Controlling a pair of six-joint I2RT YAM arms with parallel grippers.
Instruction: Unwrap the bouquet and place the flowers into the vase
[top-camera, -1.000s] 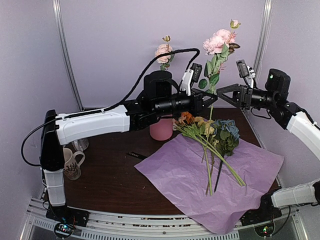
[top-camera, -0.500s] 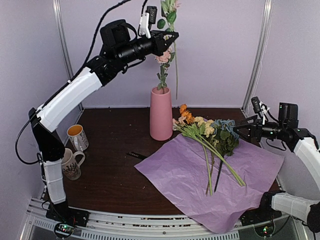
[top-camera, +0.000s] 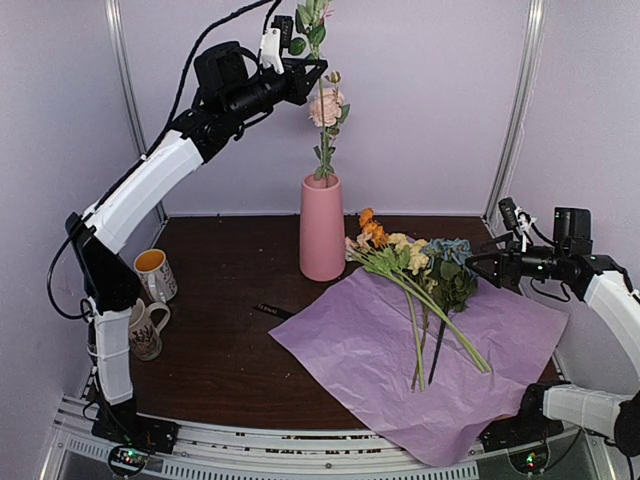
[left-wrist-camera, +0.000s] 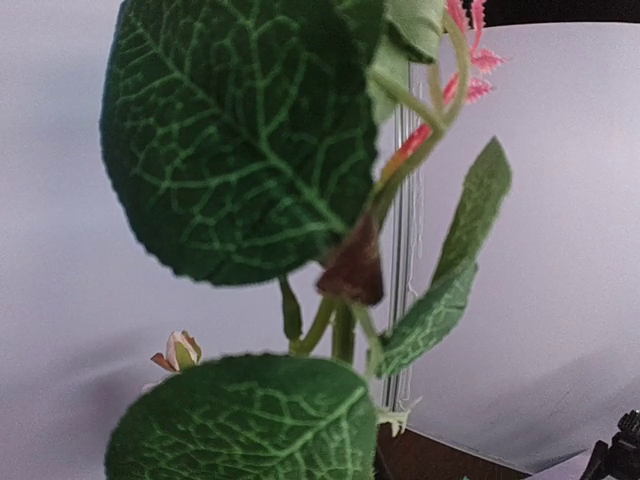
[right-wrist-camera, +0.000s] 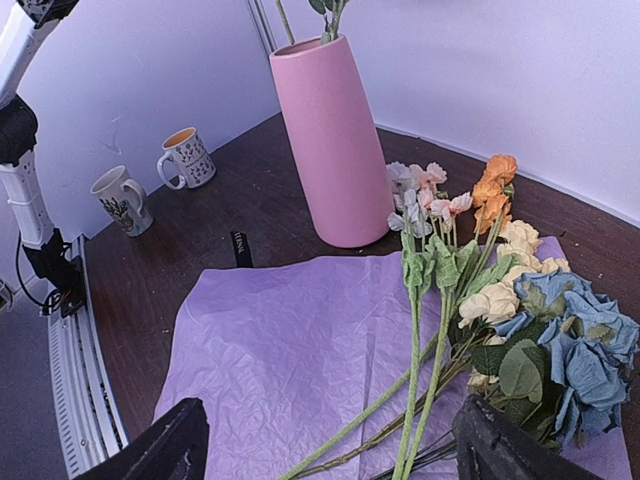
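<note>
The pink vase (top-camera: 322, 230) stands at the back of the table with one pink peony (top-camera: 325, 106) in it. High above it, my left gripper (top-camera: 312, 76) is shut on the stem of a leafy pink flower (top-camera: 311, 22). That stem (top-camera: 322, 135) hangs toward the vase mouth. In the left wrist view its leaves (left-wrist-camera: 240, 140) hide the fingers. The other flowers (top-camera: 425, 270) lie on the spread lilac tissue paper (top-camera: 350, 350). My right gripper (top-camera: 482, 266) hovers open just right of their blooms (right-wrist-camera: 560, 340), with nothing in it.
A black ribbon (top-camera: 272, 311) lies on the dark table left of the paper. Two patterned mugs (top-camera: 155, 275) (top-camera: 143, 328) stand at the left edge. The paper's front corner hangs over the near table edge (top-camera: 300, 420).
My left arm has lifted the pink flower from mid height to above the vase. My right gripper opened, let go of the stem and dropped down beside the lying flowers.
</note>
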